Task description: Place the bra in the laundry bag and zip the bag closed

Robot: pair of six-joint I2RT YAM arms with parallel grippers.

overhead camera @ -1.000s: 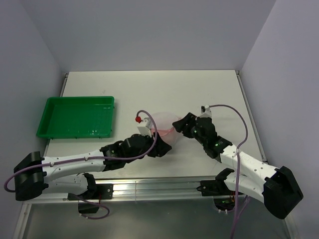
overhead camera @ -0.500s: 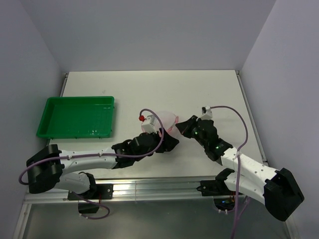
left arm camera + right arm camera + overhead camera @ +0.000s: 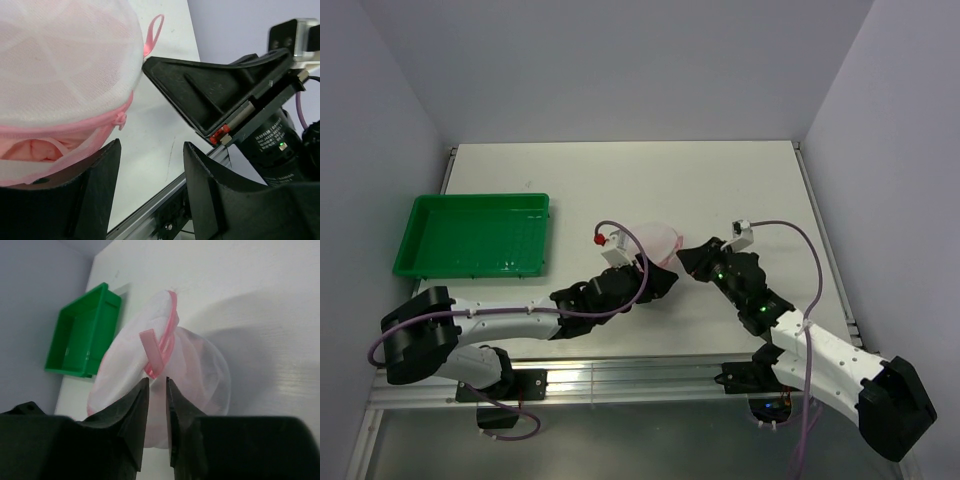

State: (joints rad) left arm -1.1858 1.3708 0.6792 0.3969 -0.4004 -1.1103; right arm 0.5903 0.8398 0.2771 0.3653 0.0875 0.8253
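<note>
Right gripper (image 3: 157,382): jaws nearly together, tips at pink loop (image 3: 151,350) of laundry bag (image 3: 195,365); grip undeterminable. Left gripper (image 3: 152,155): jaws spread, bag against one finger. Bag, pink bra (image 3: 32,150) inside, on table (image 3: 720,180) between grippers; green tray (image 3: 470,235) well apart.

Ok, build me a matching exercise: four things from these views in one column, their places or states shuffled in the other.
1. round white mesh laundry bag with pink zipper trim
2. green plastic tray
3. left gripper
4. pink fabric loop

A. open, at the bag's edge
B. far left of the table
C. at the right gripper's fingertips
D. mid-table, between both grippers

Pairs: 1-D, 2-B, 3-A, 4-C.
</note>
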